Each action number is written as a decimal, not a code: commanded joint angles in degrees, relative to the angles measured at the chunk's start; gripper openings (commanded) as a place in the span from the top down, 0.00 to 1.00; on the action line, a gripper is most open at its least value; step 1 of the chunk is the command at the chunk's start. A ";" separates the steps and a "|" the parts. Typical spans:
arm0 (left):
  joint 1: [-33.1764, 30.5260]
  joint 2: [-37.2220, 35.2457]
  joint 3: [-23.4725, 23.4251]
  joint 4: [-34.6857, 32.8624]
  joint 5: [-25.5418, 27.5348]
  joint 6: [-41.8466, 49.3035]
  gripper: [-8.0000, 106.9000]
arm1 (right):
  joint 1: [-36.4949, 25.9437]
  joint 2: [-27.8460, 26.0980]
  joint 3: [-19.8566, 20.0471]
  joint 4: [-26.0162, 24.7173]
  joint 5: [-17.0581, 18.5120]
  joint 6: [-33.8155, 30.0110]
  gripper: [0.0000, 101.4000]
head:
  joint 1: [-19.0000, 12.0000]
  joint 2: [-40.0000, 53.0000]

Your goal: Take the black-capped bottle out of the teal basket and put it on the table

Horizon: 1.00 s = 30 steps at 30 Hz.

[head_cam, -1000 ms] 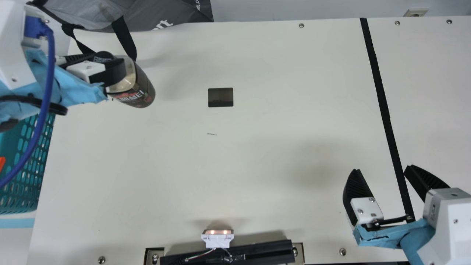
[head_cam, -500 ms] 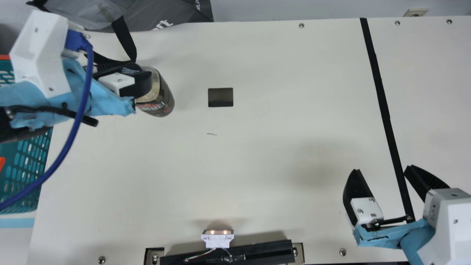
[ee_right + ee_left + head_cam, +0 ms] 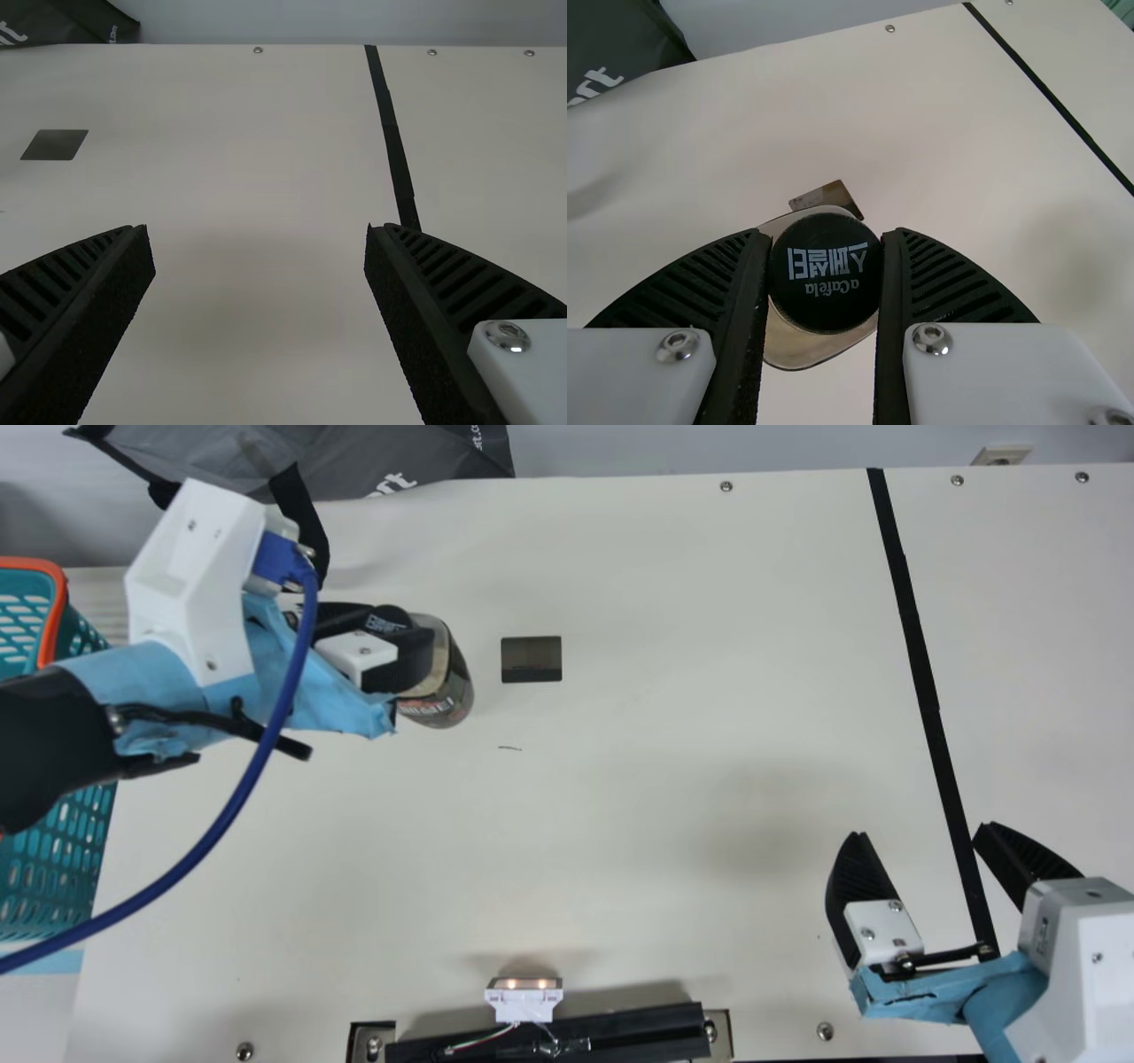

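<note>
Left gripper (image 3: 409,636) pinches one bottle (image 3: 452,686) by its black cap (image 3: 825,288), right gripper (image 3: 920,833) spreading two fingers (image 3: 858,877).

1. Left arm (image 3: 151,677), upper left of the main view: angular white housing (image 3: 182,571), black link (image 3: 53,731), light-blue wrap (image 3: 332,700).
2. Its cables: a bright blue plug (image 3: 279,560) with a thick blue cable (image 3: 232,806), plus a thinner black cable (image 3: 190,716).
3. Left gripper (image 3: 411,634): black ribbed fingers (image 3: 682,288), white blocks (image 3: 633,381), silver socket screws (image 3: 678,345).
4. Right arm (image 3: 1085,974), lower right: white casing, small screws, pale-blue wrapping (image 3: 1001,992).
5. Right gripper (image 3: 919,833): black ribbed fingers, curved outer edges.
</note>
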 commanded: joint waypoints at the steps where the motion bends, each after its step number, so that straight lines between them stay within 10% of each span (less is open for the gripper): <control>1: -0.68 0.13 0.10 -0.16 -0.31 -0.13 0.93 | 0.00 0.00 0.00 0.00 0.00 0.00 0.10 | -0.21 0.47; 30: -4.64 1.22 4.18 -3.38 -3.26 1.94 0.93 | 0.00 0.00 0.00 0.00 0.00 0.00 0.10 | -0.21 0.47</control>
